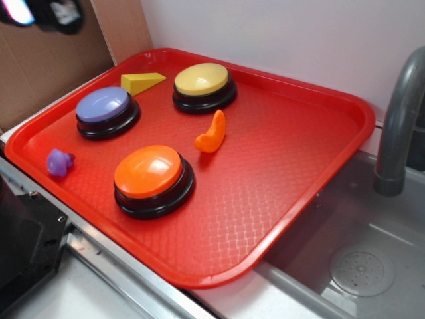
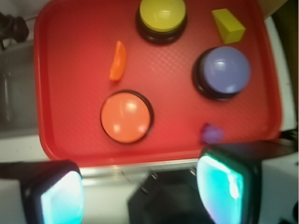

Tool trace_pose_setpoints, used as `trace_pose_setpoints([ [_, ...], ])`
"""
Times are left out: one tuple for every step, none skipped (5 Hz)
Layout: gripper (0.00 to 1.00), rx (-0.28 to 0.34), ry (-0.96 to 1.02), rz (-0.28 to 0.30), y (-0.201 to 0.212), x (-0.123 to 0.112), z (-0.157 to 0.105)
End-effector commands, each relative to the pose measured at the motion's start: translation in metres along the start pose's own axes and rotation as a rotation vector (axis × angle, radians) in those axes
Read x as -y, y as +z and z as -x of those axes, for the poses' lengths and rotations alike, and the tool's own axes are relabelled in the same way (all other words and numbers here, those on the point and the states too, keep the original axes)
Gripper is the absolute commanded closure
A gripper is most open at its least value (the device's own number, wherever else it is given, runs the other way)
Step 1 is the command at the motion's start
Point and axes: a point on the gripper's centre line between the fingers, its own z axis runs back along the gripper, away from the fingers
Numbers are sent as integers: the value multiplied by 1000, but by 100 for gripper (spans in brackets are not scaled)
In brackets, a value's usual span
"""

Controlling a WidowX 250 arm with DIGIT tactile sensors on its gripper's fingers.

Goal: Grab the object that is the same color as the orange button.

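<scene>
— Where's the small glossy orange crescent-shaped plastic piece?
— Ahead of the jaws, leftward, beyond the large round orange dome button.
— The jaws?
— Spread wide, empty.

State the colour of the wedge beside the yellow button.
Yellow; the wedge shows best in the exterior view.

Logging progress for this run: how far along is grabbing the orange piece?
Nothing looks done yet. The orange crescent piece lies untouched on the red tray, between the orange button and the yellow button. The gripper hangs open, high above the tray's near edge, holding nothing. Approach, descent and grasp all remain.
</scene>
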Motion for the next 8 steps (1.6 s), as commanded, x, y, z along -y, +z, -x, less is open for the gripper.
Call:
trace_pose_setpoints([
  [0,74,208,13,-49,23,-53],
  [0,87,280,-3,-75,30,-71],
  [0,115,355,-70,-104,34,-86],
  [0,123,397,-113,-126,28,-95],
  [0,119,432,-143,-147,24,-101],
  [0,118,456,-150,-161,21,-100],
  [0,107,481,-121,-172,13,-99],
  [100,109,486,-55,-176,8,-97],
])
